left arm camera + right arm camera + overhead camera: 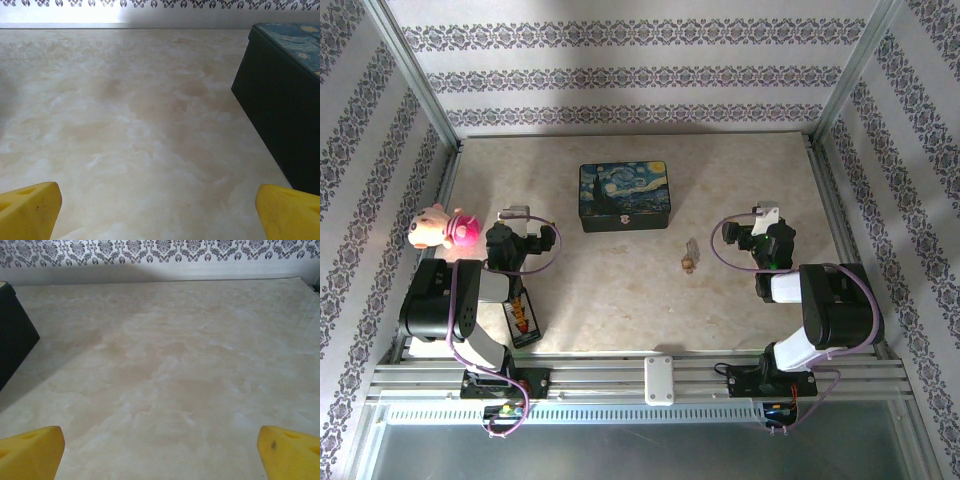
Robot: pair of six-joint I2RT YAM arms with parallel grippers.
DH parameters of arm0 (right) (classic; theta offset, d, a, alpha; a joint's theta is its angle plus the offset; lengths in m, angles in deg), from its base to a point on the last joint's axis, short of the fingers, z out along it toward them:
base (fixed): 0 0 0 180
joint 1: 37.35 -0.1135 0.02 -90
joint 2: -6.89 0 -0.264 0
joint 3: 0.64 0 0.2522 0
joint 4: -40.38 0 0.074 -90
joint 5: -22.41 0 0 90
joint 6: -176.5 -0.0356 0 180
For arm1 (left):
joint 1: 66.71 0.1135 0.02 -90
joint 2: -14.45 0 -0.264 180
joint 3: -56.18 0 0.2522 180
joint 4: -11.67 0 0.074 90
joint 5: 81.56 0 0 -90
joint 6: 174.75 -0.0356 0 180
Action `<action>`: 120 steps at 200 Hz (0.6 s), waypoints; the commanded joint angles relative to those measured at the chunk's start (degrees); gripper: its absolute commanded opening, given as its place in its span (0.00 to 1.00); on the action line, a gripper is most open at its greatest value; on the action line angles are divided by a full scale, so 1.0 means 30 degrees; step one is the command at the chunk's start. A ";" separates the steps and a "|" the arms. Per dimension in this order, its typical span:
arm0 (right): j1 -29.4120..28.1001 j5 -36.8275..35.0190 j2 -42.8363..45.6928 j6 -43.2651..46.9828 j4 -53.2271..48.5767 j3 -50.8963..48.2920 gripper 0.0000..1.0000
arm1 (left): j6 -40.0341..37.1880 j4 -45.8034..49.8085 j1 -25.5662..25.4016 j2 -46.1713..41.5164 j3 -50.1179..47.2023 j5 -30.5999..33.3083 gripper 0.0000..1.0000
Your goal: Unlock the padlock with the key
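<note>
Brass-coloured, the tiny padlock [688, 263] lies on our marble-patterned table [620, 290], near the starry-night box [625, 196]. We see the left gripper [159, 212] and right gripper [160, 452] both spread wide, empty.

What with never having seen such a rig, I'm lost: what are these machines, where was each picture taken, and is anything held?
Two robot arms, the left arm and the right arm, are bolted to the near edge of a table. The top picture looks down from above. The other two come from cameras on each wrist, with yellow fingertips at the bottom corners. On it: a starry painted box, a tiny brass padlock, a pink plush toy. Both pairs of jaws stand open, holding nothing.
</note>
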 commanded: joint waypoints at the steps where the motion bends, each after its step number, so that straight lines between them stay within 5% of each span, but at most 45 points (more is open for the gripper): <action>1: 0.0130 -0.0344 0.0112 -0.0126 0.0110 0.0376 0.98 | -0.0268 0.0219 0.0322 -0.0175 0.0085 -0.0239 0.99; 120: 0.0130 -0.0345 0.0105 -0.0125 0.0110 0.0376 0.98 | -0.0225 0.0231 0.0322 -0.0178 0.0087 -0.0136 0.99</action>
